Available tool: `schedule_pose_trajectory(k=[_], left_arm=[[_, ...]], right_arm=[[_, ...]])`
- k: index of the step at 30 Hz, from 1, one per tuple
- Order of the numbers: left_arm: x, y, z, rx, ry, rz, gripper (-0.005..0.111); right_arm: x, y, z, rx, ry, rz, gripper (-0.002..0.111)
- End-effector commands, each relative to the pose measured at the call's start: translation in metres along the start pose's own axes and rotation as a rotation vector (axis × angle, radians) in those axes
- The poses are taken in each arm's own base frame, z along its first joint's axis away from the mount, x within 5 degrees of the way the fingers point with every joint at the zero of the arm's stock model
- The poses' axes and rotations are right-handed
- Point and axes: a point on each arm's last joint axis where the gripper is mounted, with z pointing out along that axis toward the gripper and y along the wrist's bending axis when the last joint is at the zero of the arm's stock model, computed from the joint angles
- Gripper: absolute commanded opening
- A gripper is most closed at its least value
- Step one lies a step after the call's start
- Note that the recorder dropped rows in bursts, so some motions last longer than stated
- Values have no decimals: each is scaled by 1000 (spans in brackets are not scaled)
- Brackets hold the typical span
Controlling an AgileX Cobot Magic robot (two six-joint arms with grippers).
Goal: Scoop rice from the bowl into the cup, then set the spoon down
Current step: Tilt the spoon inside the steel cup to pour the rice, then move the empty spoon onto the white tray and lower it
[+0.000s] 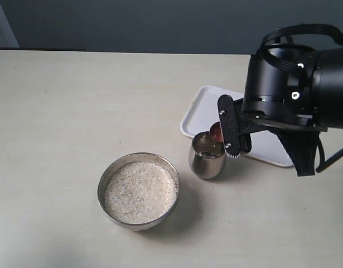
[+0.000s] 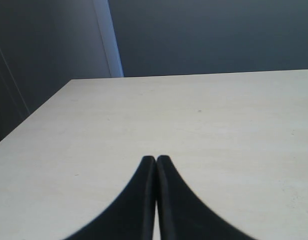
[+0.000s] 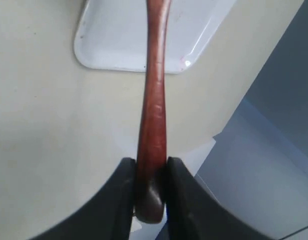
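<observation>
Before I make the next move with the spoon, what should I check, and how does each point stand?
1. Grip: the right gripper is shut on the spoon handle, near its end: ok.
2. Spoon head at the mouth of the cup: ok.
3. Spoon emptied: cannot tell, the head is partly hidden by a finger.
4. Cup upright, beside the tray: ok.
5. Bowl holds plenty of rice for another scoop: ok.
6. Left gripper shut, over bare table, away from the work: ok.

Rice [image 1: 140, 191] in the bowl [image 1: 102, 181], the cup [image 1: 206, 163] just right of it, a tray [image 1: 196, 114] behind.
</observation>
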Motion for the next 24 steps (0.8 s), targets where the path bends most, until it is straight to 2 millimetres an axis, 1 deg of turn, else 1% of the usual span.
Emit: schedule_pose_trajectory(k=[1,5,13,18,20,22,24], left_arm=[[-2,0,-1,0,-16,-4,1],[-2,0,-1,0,-16,-4,1],[-2,0,-1,0,-16,-4,1],[-2,0,-1,0,-16,-4,1],[-2,0,-1,0,-16,-4,1],[-2,0,-1,1,-16,-1,1],[-2,0,-1,1,-16,-1,1]], right_arm=[[4,-4,-1,49,20,-14,-1],[3,-4,-1,54,19,-20,-1],[-13,6,-20,110,-32,-97,-1],[-12,2,-21,156,-19,-100,-1],[-11,-1,-21,189,-12,-51,-1],[-7,-7,-21,200,-15,51,-1],[-1,-13,-19,167,-23,176,-1]])
